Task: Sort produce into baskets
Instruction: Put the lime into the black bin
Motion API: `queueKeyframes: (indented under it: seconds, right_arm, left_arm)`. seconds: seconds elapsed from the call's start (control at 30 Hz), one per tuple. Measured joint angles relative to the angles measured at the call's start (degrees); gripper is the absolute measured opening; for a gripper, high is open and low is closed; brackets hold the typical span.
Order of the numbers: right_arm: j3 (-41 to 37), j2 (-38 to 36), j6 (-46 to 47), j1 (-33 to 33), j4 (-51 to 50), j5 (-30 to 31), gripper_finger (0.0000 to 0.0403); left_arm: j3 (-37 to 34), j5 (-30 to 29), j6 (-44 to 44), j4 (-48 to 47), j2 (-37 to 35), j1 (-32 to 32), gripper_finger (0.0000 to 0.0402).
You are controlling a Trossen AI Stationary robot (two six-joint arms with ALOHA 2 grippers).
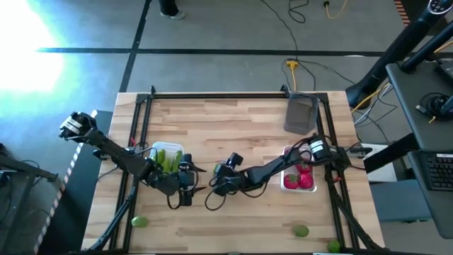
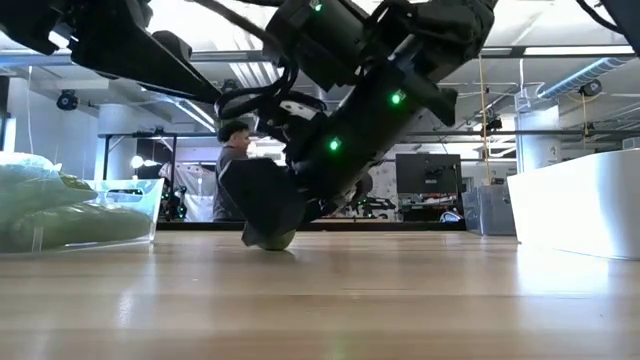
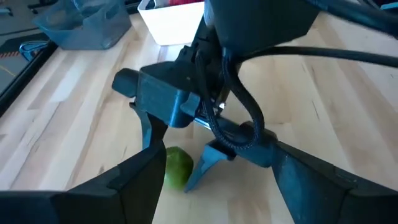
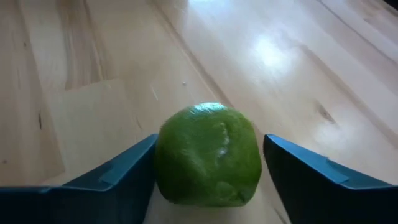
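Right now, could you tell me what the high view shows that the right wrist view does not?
Only the high view shows three baskets: cucumbers in one, tomatoes in another, a grey basket empty, and three loose limes near the front edge. Only the right wrist view clearly shows a lime between the right tool's fingers. Both show the wooden table.

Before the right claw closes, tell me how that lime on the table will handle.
The lime is round and lies loose on bare wood, so it will probably roll if nudged off-centre. Its skin looks smooth and shiny, so it may slip. It sits between the right claw fingers, one side apparently touching already.
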Motion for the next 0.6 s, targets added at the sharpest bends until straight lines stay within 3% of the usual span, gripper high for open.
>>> queueKeyframes:
  seconds: [0.13,0.3,0.4,0.6]
  right_arm:
    - [0.00,-2.85,2.00,-0.07,-5.43,-0.01,0.0225]
    - [-0.17,-12.11,2.57,-0.49,-20.42,1.18,0.0180]
    - [-0.94,-19.40,5.47,-2.50,-35.03,6.30,0.0172]
    - [-7.88,-34.98,22.11,-13.24,-62.79,14.68,0.0182]
  left_arm:
    - [0.59,0.17,-1.16,-2.00,-0.02,-0.17,0.0268]
    - [1.25,0.22,-3.66,-5.20,-0.04,-0.74,0.0268]
    - [1.21,0.22,-3.81,-5.42,-0.04,-0.76,0.0268]
    - [1.18,0.18,-2.91,-5.06,-0.02,-0.74,0.0268]
